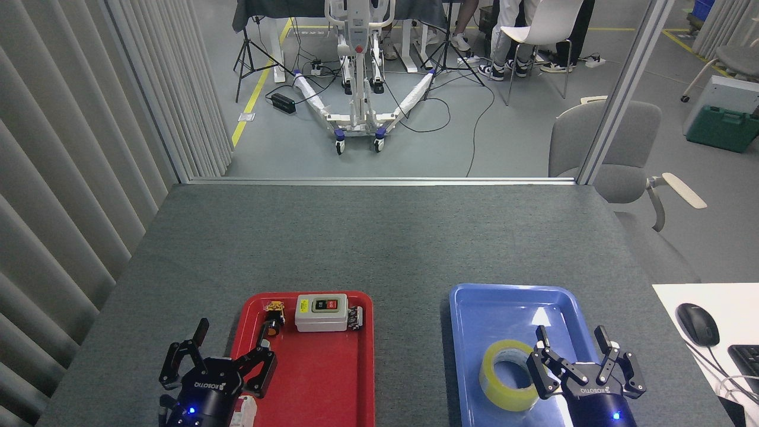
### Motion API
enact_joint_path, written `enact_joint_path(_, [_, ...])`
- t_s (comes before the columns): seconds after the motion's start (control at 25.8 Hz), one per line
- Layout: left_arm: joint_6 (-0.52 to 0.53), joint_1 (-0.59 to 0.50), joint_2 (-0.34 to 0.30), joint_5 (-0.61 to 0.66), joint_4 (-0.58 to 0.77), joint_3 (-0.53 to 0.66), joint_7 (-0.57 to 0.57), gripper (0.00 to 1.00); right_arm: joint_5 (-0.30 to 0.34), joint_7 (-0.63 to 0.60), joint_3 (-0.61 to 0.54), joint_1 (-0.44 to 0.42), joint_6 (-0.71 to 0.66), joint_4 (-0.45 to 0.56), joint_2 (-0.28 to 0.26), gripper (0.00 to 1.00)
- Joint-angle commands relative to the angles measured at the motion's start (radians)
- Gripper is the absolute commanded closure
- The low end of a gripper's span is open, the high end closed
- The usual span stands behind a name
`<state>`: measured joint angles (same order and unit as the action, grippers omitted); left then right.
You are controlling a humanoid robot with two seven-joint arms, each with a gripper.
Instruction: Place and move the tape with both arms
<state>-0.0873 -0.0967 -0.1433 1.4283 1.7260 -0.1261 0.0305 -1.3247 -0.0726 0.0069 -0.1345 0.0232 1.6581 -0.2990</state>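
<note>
The tape (497,394), a yellow translucent roll, lies flat in the near half of the blue tray (510,289). My right gripper (570,341) stands open just right of the roll, fingers pointing away from me, with nothing between them; its left finger (542,370) is close to the roll's right rim. Near the bottom left, my left gripper (235,343) is open and holds nothing, over the left edge of the red tray (314,391).
The red tray carries a grey switch box (321,312) and a small black and yellow part (273,317) at its far end. A mouse (697,323) and keyboard (747,356) lie on a white desk at right. A grey chair (611,148) stands beyond the table's far right corner.
</note>
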Motion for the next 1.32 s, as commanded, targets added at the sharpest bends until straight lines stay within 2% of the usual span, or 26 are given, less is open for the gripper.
enact_joint_path(0.0, [0.0,-0.001,-0.001,0.0,0.0,0.0,-0.001,0.0,-0.001,0.008,0.001,0.0,0.015,0.0,-0.002,0.04])
enact_joint_path(0.27, [0.0,-0.005,-0.001,-0.002,-0.003,0.003,-0.003,0.0,0.001,0.014,-0.002,-0.004,0.014,0.0,-0.009,0.0])
enact_joint_path(0.58, [0.0,-0.005,0.002,-0.002,-0.003,0.003,-0.003,0.0,0.002,0.099,-0.005,-0.007,0.008,0.0,-0.009,0.0])
enact_joint_path(1.28, [0.011,-0.008,0.002,-0.005,-0.006,0.003,-0.004,0.0,0.004,0.099,-0.005,-0.008,0.003,0.002,-0.003,0.0])
